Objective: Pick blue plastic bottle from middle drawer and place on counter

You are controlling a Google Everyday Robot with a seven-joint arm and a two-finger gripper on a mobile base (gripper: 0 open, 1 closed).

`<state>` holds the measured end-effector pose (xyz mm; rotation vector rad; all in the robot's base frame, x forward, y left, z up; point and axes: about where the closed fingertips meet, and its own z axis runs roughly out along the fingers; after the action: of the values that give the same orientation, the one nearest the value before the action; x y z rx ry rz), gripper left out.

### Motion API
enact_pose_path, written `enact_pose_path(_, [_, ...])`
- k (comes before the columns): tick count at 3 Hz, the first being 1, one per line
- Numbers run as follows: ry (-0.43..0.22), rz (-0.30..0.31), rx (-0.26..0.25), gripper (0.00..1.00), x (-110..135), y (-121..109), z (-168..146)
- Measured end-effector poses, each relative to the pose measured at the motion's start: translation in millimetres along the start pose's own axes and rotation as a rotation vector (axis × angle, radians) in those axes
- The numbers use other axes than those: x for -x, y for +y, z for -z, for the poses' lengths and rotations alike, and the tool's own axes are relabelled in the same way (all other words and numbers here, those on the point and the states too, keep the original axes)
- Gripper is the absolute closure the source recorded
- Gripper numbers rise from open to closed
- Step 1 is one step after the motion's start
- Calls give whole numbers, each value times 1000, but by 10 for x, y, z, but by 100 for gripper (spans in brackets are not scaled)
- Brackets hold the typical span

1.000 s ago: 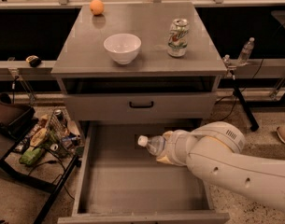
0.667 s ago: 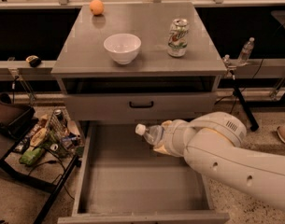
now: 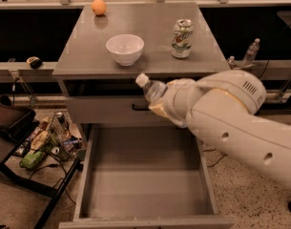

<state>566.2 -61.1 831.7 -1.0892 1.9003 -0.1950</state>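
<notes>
The arm [image 3: 240, 128] reaches in from the right, hand [image 3: 160, 105] at mid-frame gripping the blue plastic bottle [image 3: 153, 88].

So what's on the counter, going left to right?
Orange → white bowl → green-and-white can. The hand holds the blue plastic bottle just in front of the counter, above the open middle drawer.

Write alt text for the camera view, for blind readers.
The gripper holds the blue plastic bottle aloft over the open middle drawer, near the front edge of the counter. A bowl, can and orange stand on it.
</notes>
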Motion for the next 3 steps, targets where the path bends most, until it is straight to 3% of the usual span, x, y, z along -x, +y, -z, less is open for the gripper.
enact_pose_path(1, [-24, -90, -126, 100, 318, -604, 257])
enact_pose_path(2, [-22, -120, -259, 100, 619, -1087, 508])
enact_pose_path(3, [-16, -130, -301, 100, 595, -1189, 547])
